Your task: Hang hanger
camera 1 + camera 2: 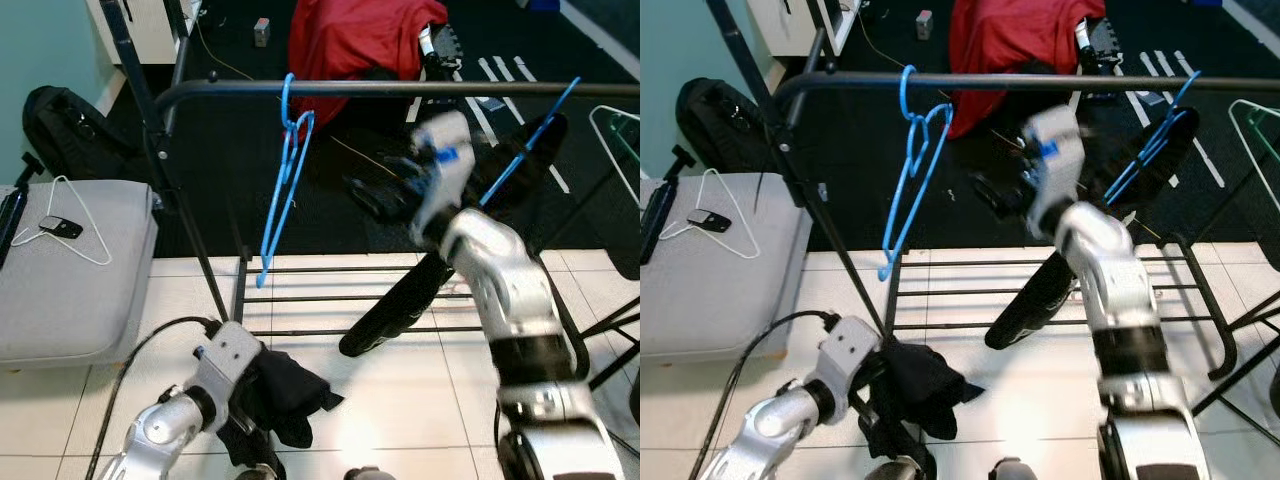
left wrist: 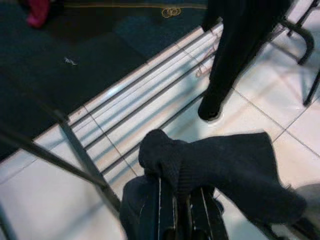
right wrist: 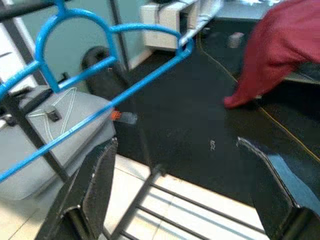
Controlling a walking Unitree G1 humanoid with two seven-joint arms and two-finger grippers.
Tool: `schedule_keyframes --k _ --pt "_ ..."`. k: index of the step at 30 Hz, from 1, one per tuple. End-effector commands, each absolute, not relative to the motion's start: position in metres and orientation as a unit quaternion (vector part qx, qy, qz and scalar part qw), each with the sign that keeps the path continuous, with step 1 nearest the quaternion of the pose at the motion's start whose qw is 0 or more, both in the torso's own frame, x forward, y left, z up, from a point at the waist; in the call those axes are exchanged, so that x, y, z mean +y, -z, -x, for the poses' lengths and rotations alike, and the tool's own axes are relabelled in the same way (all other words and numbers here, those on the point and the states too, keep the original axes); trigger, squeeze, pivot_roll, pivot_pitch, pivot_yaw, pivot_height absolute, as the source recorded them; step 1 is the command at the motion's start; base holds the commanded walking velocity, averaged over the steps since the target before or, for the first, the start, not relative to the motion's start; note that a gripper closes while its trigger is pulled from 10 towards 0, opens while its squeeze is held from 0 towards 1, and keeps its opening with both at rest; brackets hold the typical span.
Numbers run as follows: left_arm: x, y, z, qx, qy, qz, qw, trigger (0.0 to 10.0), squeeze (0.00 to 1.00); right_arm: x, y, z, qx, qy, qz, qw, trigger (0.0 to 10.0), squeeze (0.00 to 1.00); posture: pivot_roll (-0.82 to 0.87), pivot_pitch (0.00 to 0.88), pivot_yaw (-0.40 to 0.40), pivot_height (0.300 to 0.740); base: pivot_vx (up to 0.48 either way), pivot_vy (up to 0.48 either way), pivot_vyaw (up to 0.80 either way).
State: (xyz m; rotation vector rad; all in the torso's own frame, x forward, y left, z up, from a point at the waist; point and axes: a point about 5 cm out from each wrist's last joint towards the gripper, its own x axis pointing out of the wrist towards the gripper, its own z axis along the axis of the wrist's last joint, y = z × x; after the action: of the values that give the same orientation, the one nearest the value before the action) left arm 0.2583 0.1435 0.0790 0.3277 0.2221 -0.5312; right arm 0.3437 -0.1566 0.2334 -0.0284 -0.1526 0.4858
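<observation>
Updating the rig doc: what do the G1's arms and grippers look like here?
Both arms are silver metal with rounded segments split by black joint bands. The left arm has a black cable looping along its side. The right arm has a small blue marking near the wrist. The right gripper has two long, flat black fingers; the left gripper has black, ridged fingers.

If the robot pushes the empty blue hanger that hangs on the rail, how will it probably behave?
The blue hanger hangs from the rail by its hook alone, so it would probably swing or slide. Its frame is thin plastic, likely light and a little springy. The open right tool is near it; the left tool holds a dark cloth.
</observation>
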Motion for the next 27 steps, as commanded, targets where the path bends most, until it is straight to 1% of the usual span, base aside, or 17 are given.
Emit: schedule_keyframes --k 1,6,7,8,9,10,11,13,14,16,18,20,21,22,23,24,27 --pt "0.149 -0.079 -0.260 0.105 0.243 -0.156 0.952 10.0 0.00 -0.153 -0.235 -0.339 -0.090 -0.243 0.007 0.966 10.0 0.00 -0.11 0.189 0.005 0.740 0.000 0.000 0.00" --pt "0.154 -0.083 -0.268 0.101 0.224 -0.159 0.956 10.0 0.00 -0.152 -0.225 -0.330 -0.084 -0.237 -0.004 0.968 10.0 0.00 -0.11 0.185 0.008 0.740 0.000 0.000 0.00" --pt "0.160 -0.088 -0.280 0.101 0.201 -0.164 0.960 10.0 0.00 -0.148 -0.210 -0.323 -0.072 -0.230 -0.005 0.971 10.0 0.00 -0.11 0.175 0.020 0.740 0.000 0.000 0.00" --pt "0.160 -0.088 -0.280 0.101 0.201 -0.164 0.960 10.0 0.00 -0.148 -0.210 -0.323 -0.072 -0.230 -0.005 0.971 10.0 0.00 -0.11 0.175 0.020 0.740 0.000 0.000 0.00" --pt "0.168 -0.095 -0.292 0.100 0.180 -0.176 0.963 10.0 0.00 -0.145 -0.201 -0.317 -0.065 -0.223 -0.012 0.973 10.0 0.00 -0.10 0.166 0.025 0.740 0.000 0.000 0.00" --pt "0.168 -0.095 -0.292 0.100 0.180 -0.176 0.963 10.0 0.00 -0.145 -0.201 -0.317 -0.065 -0.223 -0.012 0.973 10.0 0.00 -0.10 0.166 0.025 0.740 0.000 0.000 0.00" --pt "0.176 -0.099 -0.301 0.106 0.156 -0.191 0.963 10.0 0.00 -0.142 -0.197 -0.315 -0.063 -0.219 -0.017 0.974 10.0 0.00 -0.11 0.161 0.029 0.740 0.000 0.000 0.00" --pt "0.176 -0.099 -0.301 0.106 0.156 -0.191 0.963 10.0 0.00 -0.142 -0.197 -0.315 -0.063 -0.219 -0.017 0.974 10.0 0.00 -0.11 0.161 0.029 0.740 0.000 0.000 0.00" --pt "0.190 -0.097 -0.307 0.131 0.121 -0.212 0.961 10.0 0.00 -0.141 -0.197 -0.315 -0.064 -0.215 -0.021 0.974 10.0 0.00 -0.11 0.157 0.029 0.740 0.000 0.000 0.00" --pt "0.190 -0.097 -0.307 0.131 0.121 -0.212 0.961 10.0 0.00 -0.141 -0.197 -0.315 -0.064 -0.215 -0.021 0.974 10.0 0.00 -0.11 0.157 0.029 0.740 0.000 0.000 0.00" --pt "0.215 -0.097 -0.315 0.154 0.041 -0.218 0.963 10.0 0.00 -0.141 -0.201 -0.315 -0.070 -0.211 -0.028 0.975 10.0 0.00 -0.11 0.151 0.026 0.740 0.000 0.000 0.00" --pt "0.215 -0.097 -0.315 0.154 0.041 -0.218 0.963 10.0 0.00 -0.141 -0.201 -0.315 -0.070 -0.211 -0.028 0.975 10.0 0.00 -0.11 0.151 0.026 0.740 0.000 0.000 0.00" --pt "0.224 -0.100 -0.318 0.156 0.006 -0.214 0.964 10.0 0.00 -0.141 -0.201 -0.314 -0.071 -0.210 -0.030 0.975 10.0 0.00 -0.10 0.148 0.026 0.740 0.000 0.000 0.00" --pt "0.224 -0.100 -0.318 0.156 0.006 -0.214 0.964 10.0 0.00 -0.141 -0.201 -0.314 -0.071 -0.210 -0.030 0.975 10.0 0.00 -0.10 0.148 0.026 0.740 0.000 0.000 0.00" --pt "0.232 -0.104 -0.321 0.150 -0.027 -0.203 0.967 10.0 0.00 -0.140 -0.202 -0.313 -0.072 -0.210 -0.031 0.975 10.0 0.00 -0.10 0.146 0.026 0.740 0.000 0.000 0.00" --pt "0.232 -0.104 -0.321 0.150 -0.027 -0.203 0.967 10.0 0.00 -0.140 -0.202 -0.313 -0.072 -0.210 -0.031 0.975 10.0 0.00 -0.10 0.146 0.026 0.740 0.000 0.000 0.00" --pt "0.247 -0.110 -0.323 0.144 -0.075 -0.181 0.970 10.0 0.00 -0.139 -0.202 -0.311 -0.073 -0.210 -0.033 0.975 10.0 0.00 -0.10 0.140 0.027 0.740 0.000 0.000 0.00"
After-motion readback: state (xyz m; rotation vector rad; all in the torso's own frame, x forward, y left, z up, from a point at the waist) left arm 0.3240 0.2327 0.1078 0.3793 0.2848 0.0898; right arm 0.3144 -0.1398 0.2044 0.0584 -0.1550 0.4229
